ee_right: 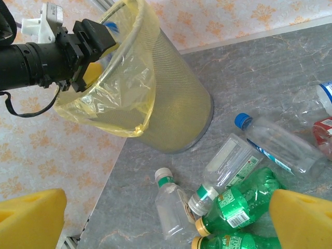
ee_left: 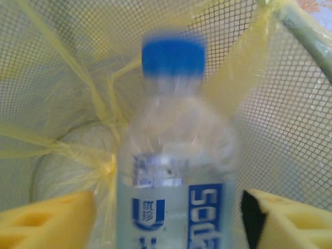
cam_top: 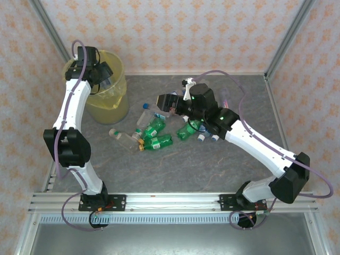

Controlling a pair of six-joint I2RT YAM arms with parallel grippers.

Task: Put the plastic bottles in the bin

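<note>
Blue-capped bottle (ee_left: 174, 171) blurred, base cut off at lower edge; right arm (cam_top: 212, 114) partly hides bottles (cam_top: 187, 131).

The left arm (cam_top: 71, 109) and right arm (cam_top: 260, 146) have white links, black joints, lilac cables (cam_top: 215, 72). Yellow finger pads (ee_right: 301, 218).

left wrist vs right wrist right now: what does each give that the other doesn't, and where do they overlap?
Left wrist, not right wrist: the mesh interior of the bin, and a blurred blue-capped bottle between the yellow fingers of the left gripper, with a gap on each side.
Right wrist, not left wrist: the bin's outside standing on the table, the left arm at its rim, and green bottles and clear bottles lying beside it, under the open right gripper.
Both: the bin and its yellow bag.
</note>
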